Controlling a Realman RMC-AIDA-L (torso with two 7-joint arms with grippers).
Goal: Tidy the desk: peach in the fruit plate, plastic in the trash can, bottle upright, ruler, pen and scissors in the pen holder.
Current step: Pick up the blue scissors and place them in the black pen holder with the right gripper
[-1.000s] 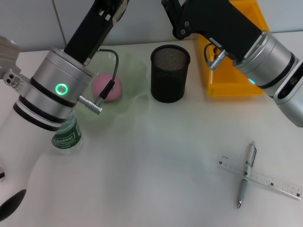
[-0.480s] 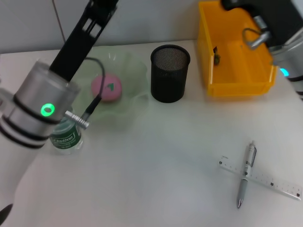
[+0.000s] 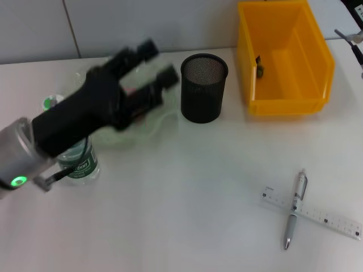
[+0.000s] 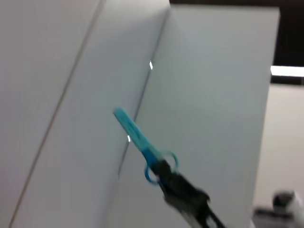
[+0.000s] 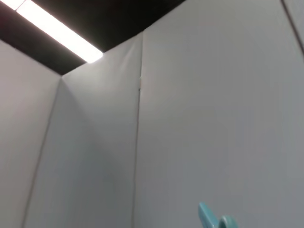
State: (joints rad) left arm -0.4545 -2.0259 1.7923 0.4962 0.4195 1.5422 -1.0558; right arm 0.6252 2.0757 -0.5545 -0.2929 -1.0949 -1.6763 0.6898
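My left gripper (image 3: 158,62) is open and empty, blurred, above the far edge of the green fruit plate (image 3: 164,116). The left arm covers the peach. The clear bottle (image 3: 79,161) with a green label stands upright by the plate's near left side. The black mesh pen holder (image 3: 204,88) stands right of the plate. The silver pen (image 3: 295,209) lies across the clear ruler (image 3: 323,216) at the front right. The left wrist view shows my right gripper (image 4: 166,180) raised, shut on the blue scissors (image 4: 135,135). Their tip shows in the right wrist view (image 5: 211,218).
The yellow bin (image 3: 286,105) stands at the back right with a small dark item (image 3: 258,65) inside. A cable of the right arm (image 3: 350,39) shows at the right edge. Bare table lies between the pen holder and the pen.
My left arm has swung down so its gripper now points over the plate. My right arm has risen and left the head view to the right.
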